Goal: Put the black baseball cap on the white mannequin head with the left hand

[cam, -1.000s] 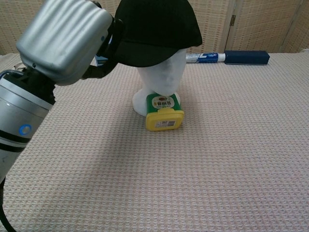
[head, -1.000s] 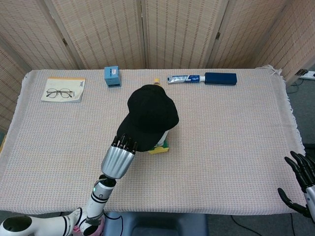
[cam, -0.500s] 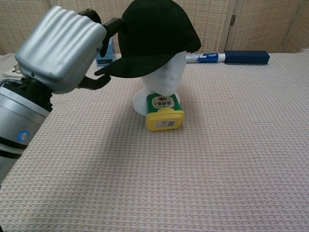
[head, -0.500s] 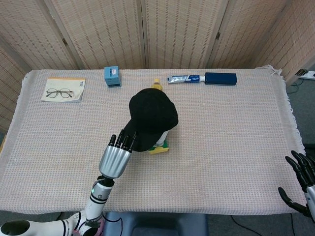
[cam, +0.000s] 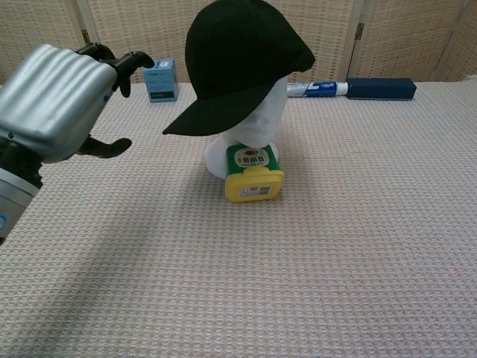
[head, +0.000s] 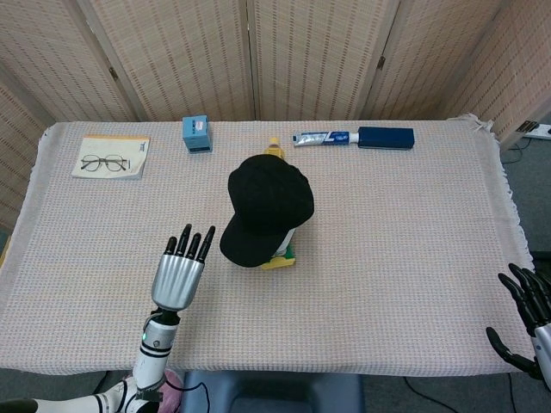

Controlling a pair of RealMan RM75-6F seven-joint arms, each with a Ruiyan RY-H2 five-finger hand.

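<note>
The black baseball cap (head: 264,205) (cam: 238,61) sits on the white mannequin head (cam: 257,127), its brim tilted down toward the front left. My left hand (head: 181,269) (cam: 58,101) hovers left of the cap with fingers spread, apart from the brim and holding nothing. My right hand (head: 527,317) shows at the lower right edge of the head view, off the table, fingers apart and empty.
A yellow and green container (cam: 253,174) lies against the mannequin's base. A blue box (head: 196,134), a toothpaste tube (head: 323,138) and a dark blue case (head: 386,138) line the far edge. Glasses on a booklet (head: 110,157) lie at far left.
My left hand let go of the cap's brim and drew back left, fingers spreading. The cap settled on the mannequin head, brim dropping lower.
</note>
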